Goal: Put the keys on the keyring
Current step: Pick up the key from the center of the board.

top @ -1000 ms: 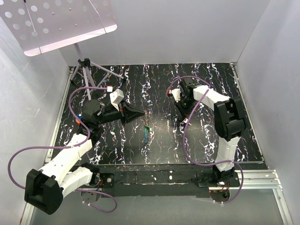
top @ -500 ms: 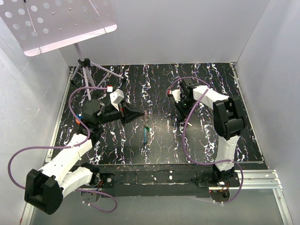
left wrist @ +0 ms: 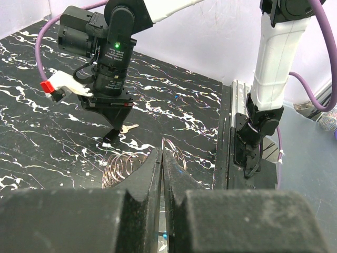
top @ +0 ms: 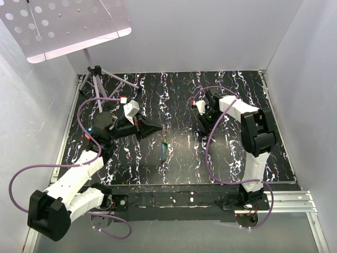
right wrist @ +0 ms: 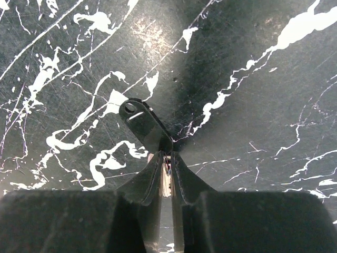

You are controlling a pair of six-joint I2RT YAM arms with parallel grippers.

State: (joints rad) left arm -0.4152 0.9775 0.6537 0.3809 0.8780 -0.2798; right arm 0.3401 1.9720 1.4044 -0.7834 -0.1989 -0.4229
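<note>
right wrist view: the right gripper [right wrist: 166, 158] straddles a key [right wrist: 138, 118], jaws narrow, grip unclear. left gripper [left wrist: 162, 154], shut, pinches the keyring [left wrist: 120, 167]; best to clamp squarely before lifting.

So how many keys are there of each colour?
Small key with a teal-green plastic head: 1
Small key with a blue plastic head: 1
Key with a hole in its black head: 1
Total: 3 keys that I can make out.
</note>
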